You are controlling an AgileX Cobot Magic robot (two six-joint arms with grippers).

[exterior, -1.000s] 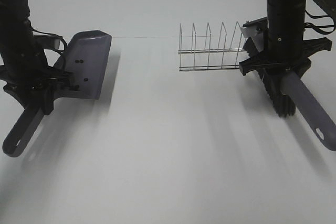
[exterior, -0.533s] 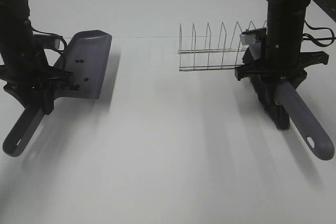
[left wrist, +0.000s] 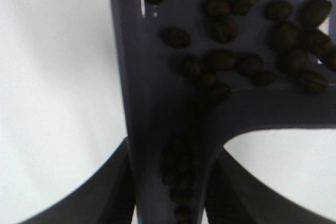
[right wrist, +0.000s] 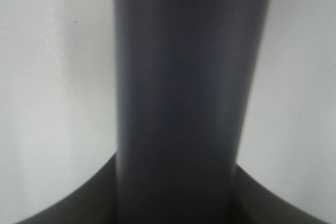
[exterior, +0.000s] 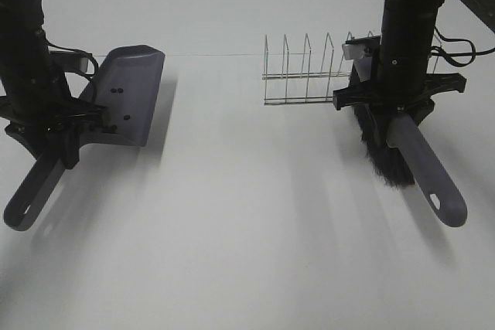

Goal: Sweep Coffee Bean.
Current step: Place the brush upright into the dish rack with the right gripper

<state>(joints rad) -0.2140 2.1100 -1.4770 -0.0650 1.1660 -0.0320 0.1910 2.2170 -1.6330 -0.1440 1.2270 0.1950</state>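
Coffee bean [left wrist: 226,30]: gathered loose in the dustpan [exterior: 128,90], near the left edge of the counter [exterior: 247,229]
Handling: judged light, hard, prone to rolling; best carried by the dustpan handle, kept level
Left gripper [exterior: 62,130]: jaws clamped on the dustpan handle
Right gripper [exterior: 398,110]: jaws clamped on the brush [exterior: 425,175], near the right edge

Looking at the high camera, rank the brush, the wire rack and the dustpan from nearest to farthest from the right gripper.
1. Brush: clamped in the right gripper itself, on the right side of the table.
2. Wire rack: just beside the gripper toward the middle, at the back.
3. Dustpan: far across on the left side.
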